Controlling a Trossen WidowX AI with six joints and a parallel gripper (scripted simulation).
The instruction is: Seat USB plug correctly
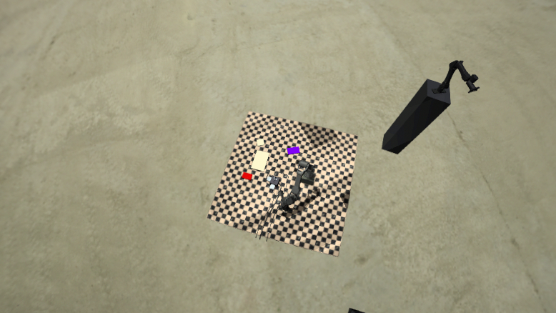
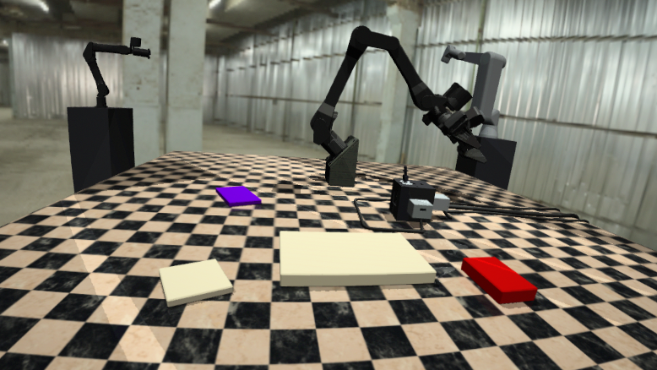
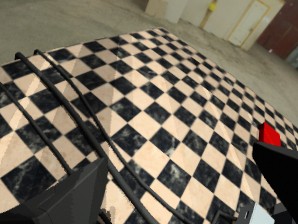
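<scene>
The black power cube (image 2: 404,198) (image 1: 273,180) stands on the checkered table (image 2: 138,220) (image 1: 319,225), with grey plugs (image 2: 420,207) on its sides. A thin black USB plug (image 2: 405,174) sticks upright out of its top socket. My gripper (image 2: 473,148) (image 3: 180,157) is open and empty. It hangs above and to the right of the cube, tilted downward, well apart from the plug.
A large cream slab (image 2: 354,257) (image 1: 260,160), a small cream tile (image 2: 195,280) (image 1: 260,142), a red block (image 2: 498,278) (image 1: 246,176) (image 3: 269,133) and a purple block (image 2: 237,195) (image 1: 293,150) lie on the table. Cables (image 2: 505,211) run right from the cube. Black pedestals (image 2: 100,142) (image 1: 416,116) with other arms stand beside the table.
</scene>
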